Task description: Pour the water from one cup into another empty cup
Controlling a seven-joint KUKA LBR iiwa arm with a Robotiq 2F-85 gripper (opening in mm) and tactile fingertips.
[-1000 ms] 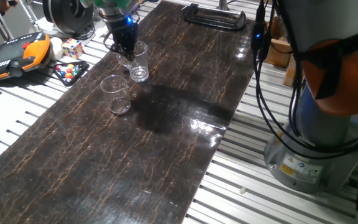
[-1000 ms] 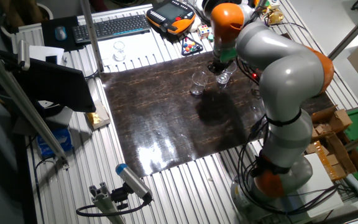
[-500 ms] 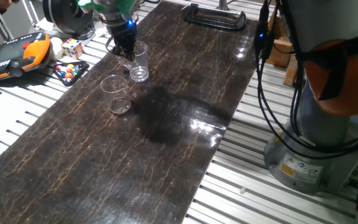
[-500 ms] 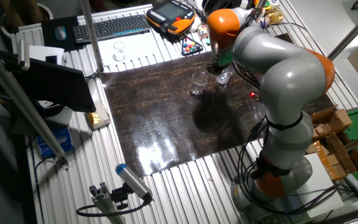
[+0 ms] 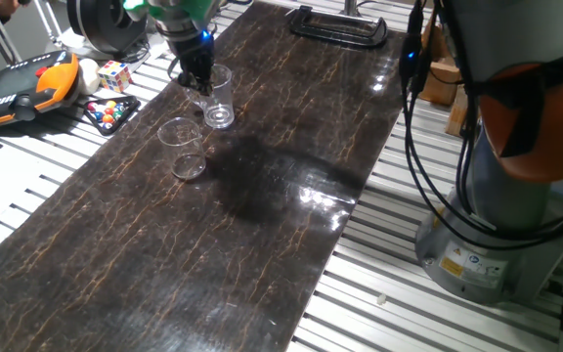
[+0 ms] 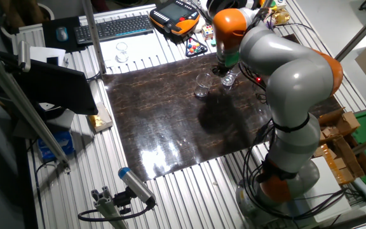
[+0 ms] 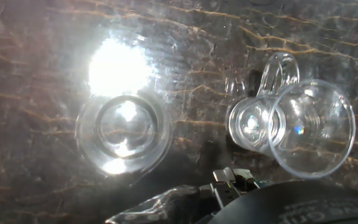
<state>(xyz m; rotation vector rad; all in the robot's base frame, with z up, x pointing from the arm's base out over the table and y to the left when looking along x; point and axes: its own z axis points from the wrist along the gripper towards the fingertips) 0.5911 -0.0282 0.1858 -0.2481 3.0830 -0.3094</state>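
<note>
End effector (image 5: 199, 81) at tumbler (image 5: 219, 100) rim; grip state indeterminate. Hand view shows both rims: tumbler (image 7: 123, 130), tapered cup (image 7: 303, 127).

Both cups are clear, glossy glass-like material — the straight tumbler (image 5: 219, 98) thick at its base, the tapered cup (image 5: 184, 147) thin-walled. The dark mat (image 5: 262, 186) looks smooth and shiny, veined like marble; the table (image 5: 379, 293) around it — ribbed bare metal.
</note>
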